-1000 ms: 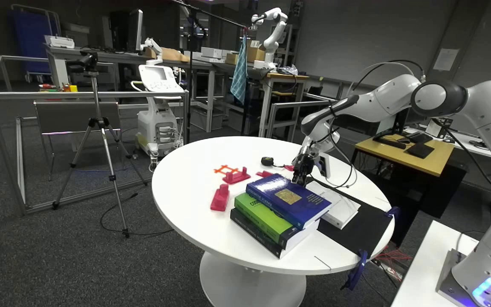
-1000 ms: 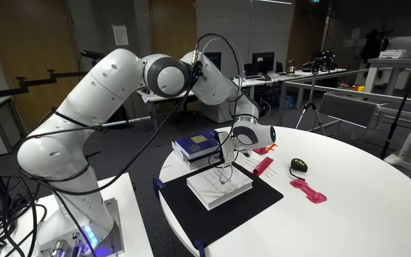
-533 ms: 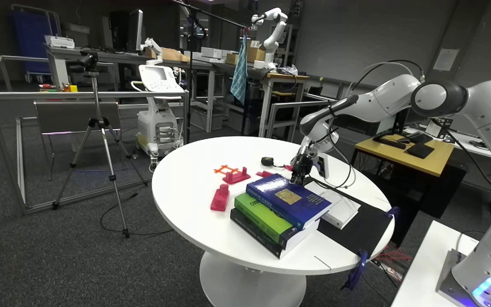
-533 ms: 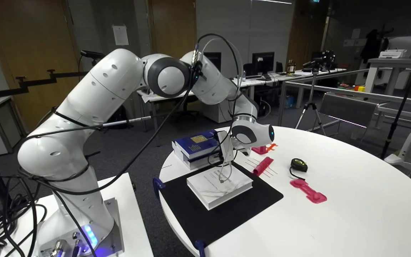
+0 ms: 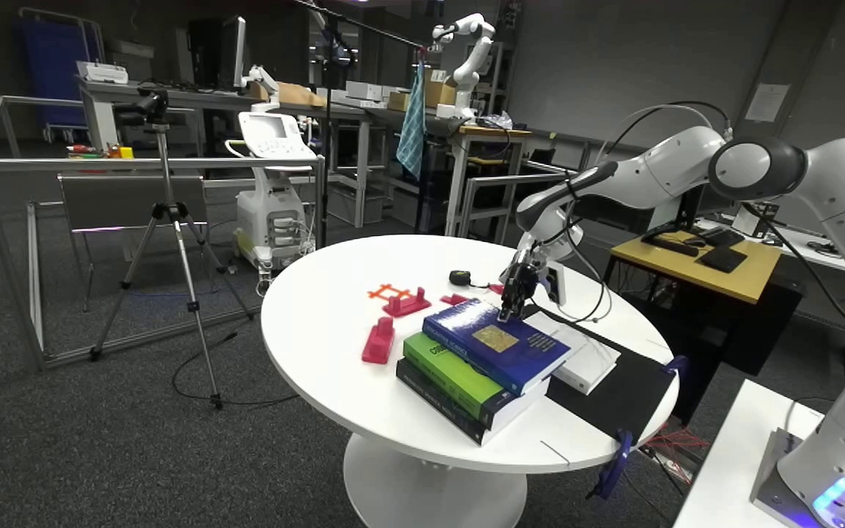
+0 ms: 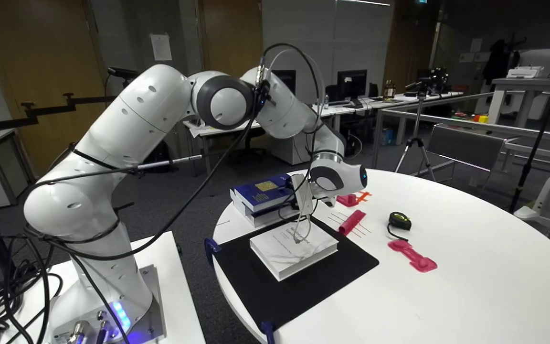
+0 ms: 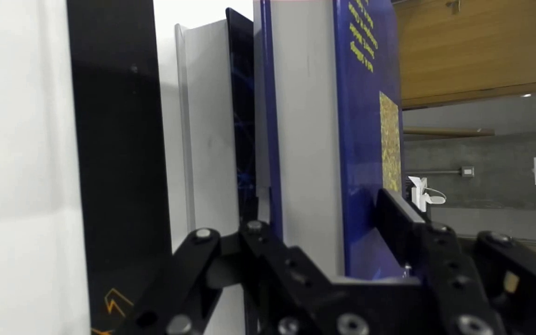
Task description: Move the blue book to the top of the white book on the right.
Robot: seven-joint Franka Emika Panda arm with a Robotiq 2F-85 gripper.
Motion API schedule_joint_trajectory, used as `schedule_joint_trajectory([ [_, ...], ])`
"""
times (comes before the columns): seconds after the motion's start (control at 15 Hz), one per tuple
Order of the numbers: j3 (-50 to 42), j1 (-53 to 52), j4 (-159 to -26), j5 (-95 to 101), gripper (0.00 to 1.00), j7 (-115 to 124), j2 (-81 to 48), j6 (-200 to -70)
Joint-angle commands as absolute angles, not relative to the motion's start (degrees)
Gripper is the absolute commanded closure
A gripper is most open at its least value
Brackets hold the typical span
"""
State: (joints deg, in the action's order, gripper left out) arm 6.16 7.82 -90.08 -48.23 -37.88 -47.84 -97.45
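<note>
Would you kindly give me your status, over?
Jaws astride edge of blue book, grip unconfirmed. Blue book atop green book, not yet on white book. Cable loop seemingly over white book, might snag.

The blue book (image 5: 499,346) says "COGNITIVE SCIENCE" on its spine. Big letters on the green book (image 5: 452,372) start "CO". The white book's (image 6: 288,253) fuzzy title looks like "Reinforcement Learning".
</note>
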Motion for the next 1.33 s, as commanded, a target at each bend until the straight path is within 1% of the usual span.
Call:
schedule_joint_trajectory([
  [0.0,6.2,7.6,-91.0,-48.8,0.65,-37.4,-46.5,-98.4],
  [0.27,6.0,7.6,-91.2,-47.9,0.69,-37.7,-45.5,-97.4],
  [1.27,6.4,8.4,-95.6,-46.7,0.69,-39.9,-36.5,-91.6],
])
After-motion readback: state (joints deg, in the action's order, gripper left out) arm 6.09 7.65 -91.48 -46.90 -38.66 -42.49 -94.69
